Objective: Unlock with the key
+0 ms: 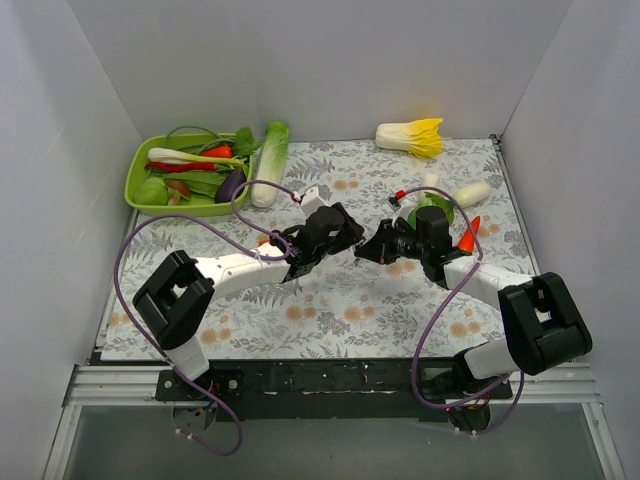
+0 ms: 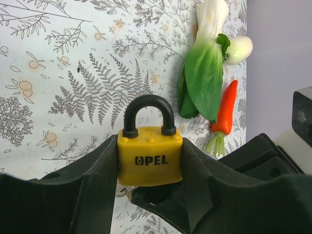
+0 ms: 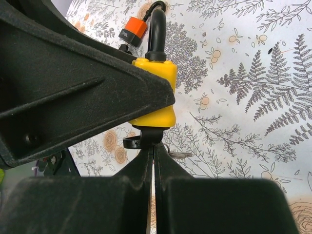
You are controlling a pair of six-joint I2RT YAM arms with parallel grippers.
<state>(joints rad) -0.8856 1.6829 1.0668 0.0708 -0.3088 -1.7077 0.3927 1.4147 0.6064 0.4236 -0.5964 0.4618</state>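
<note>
A yellow padlock (image 2: 150, 156) marked OPEL, with a black shackle (image 2: 147, 105) seated in both holes, is clamped between my left gripper's (image 2: 150, 163) fingers above the mat. In the right wrist view the padlock (image 3: 158, 90) hangs in front of my right gripper (image 3: 153, 148). That gripper is shut on the black head of the key (image 3: 155, 136), which sits at the lock's underside. A thin metal ring (image 3: 179, 154) hangs beside it. In the top view the two grippers, left (image 1: 338, 240) and right (image 1: 372, 252), meet at the table's middle.
A green tray (image 1: 135, 180) of vegetables stands back left, with a long green vegetable (image 1: 270, 162) beside it. A napa cabbage (image 1: 412, 136) lies at the back. Bok choy (image 2: 202, 73), a red-orange carrot (image 2: 225, 109) and a white radish (image 1: 472, 193) lie right. A small orange object (image 3: 134, 28) lies on the mat.
</note>
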